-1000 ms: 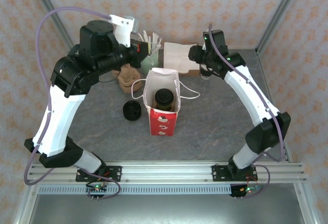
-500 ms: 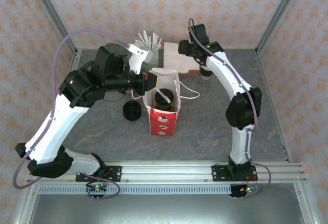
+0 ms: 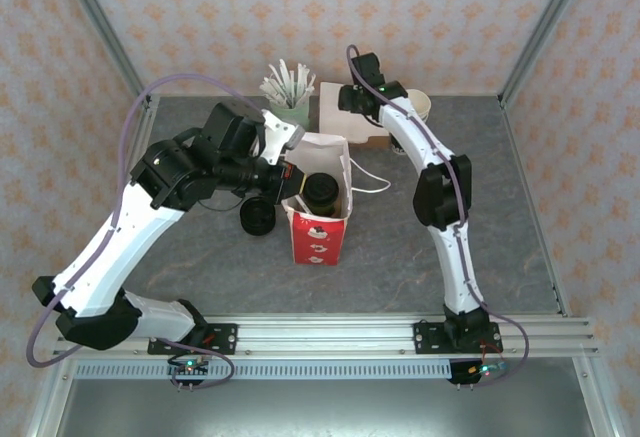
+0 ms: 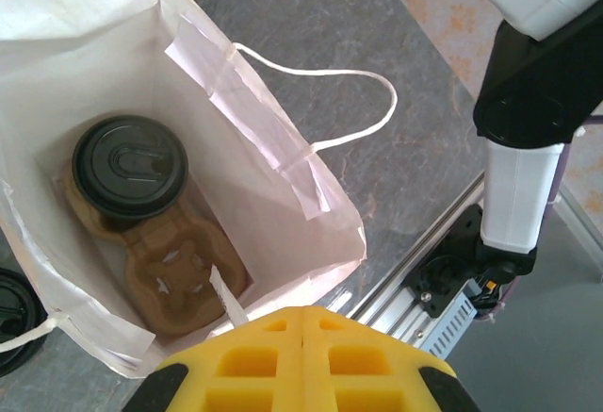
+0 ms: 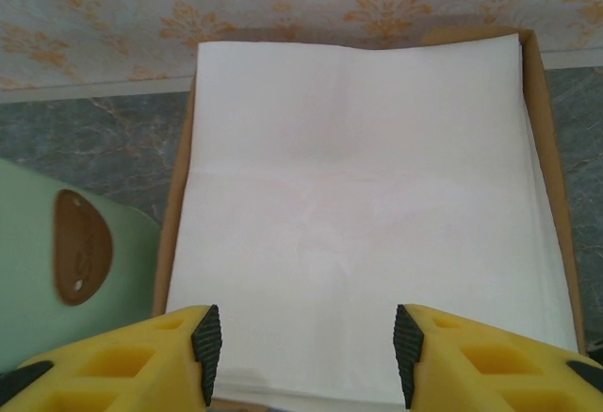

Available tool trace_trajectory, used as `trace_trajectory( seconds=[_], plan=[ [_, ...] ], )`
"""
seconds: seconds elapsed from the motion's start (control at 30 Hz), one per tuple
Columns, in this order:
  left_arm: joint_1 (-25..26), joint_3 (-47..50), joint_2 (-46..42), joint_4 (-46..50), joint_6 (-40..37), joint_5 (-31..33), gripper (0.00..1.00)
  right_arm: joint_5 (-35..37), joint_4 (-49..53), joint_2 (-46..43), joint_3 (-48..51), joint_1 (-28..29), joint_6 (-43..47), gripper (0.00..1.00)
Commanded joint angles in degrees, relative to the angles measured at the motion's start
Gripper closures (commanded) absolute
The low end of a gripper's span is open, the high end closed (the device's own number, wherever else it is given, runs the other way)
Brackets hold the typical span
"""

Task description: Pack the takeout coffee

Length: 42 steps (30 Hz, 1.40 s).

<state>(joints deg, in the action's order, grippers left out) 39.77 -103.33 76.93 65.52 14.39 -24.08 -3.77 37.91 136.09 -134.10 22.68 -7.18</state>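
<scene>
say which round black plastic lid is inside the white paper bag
The single black lid down in the white paper bag; the other black lids sit stacked on the grey table beside it.

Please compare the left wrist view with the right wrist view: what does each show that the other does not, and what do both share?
Left wrist view: the open white bag holding the lidded coffee cup in a cardboard carrier, and the left gripper, jaws shut on a white stick. Right wrist view: the right gripper, jaws open above white napkins in a brown box, beside a pale green cup. Both: yellow jaws and the grey table.
</scene>
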Motion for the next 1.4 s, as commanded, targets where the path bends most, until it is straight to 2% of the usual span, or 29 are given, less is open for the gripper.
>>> trace_trajectory(
  seconds=[0.0, 0.1, 0.23, 0.33, 0.53, 0.7, 1.0, 1.37],
  plan=[
    [0.6, -1.3, 0.7, 2.5, -2.9, -0.9, 0.87, 2.1, 1.7, 3.0, -5.1, 0.7, 2.8, 0.44],
    [0.6, -6.7, 2.3, 5.7, -4.5, 0.2, 0.65, 3.6, 1.8, 5.7, -7.9, 0.9, 3.7, 0.42],
    [0.6, -10.3, 1.9, 5.3, -5.6, 4.6, 0.5, 6.4, 2.0, 8.1, -10.5, 1.1, 4.3, 0.38],
    [0.5, -8.4, -0.6, 1.7, -5.3, 8.5, 0.47, 8.2, 1.1, 8.9, -10.7, 1.3, 4.2, 0.35],
    [0.6, -6.7, -3.4, -1.3, -5.0, 9.6, 0.47, 12.4, 0.5, 12.4, -12.7, 1.5, 3.5, 0.29],
    [0.6, -6.5, -3.5, -0.2, -5.2, 11.1, 0.46, 12.3, 0.6, 15.5, -15.2, 1.7, 2.8, 0.26],
    [0.5, -4.1, -5.1, -2.7, -3.6, 11.7, 0.36, 13.4, 0.1, 18.8, -16.0, 1.7, 1.9, 0.25],
    [0.6, -0.1, -9.3, -7.6, -2.3, 11.8, 0.35, 16.7, -1.7, 21.1, -16.5, 1.3, 3.1, 0.24]
  ],
)
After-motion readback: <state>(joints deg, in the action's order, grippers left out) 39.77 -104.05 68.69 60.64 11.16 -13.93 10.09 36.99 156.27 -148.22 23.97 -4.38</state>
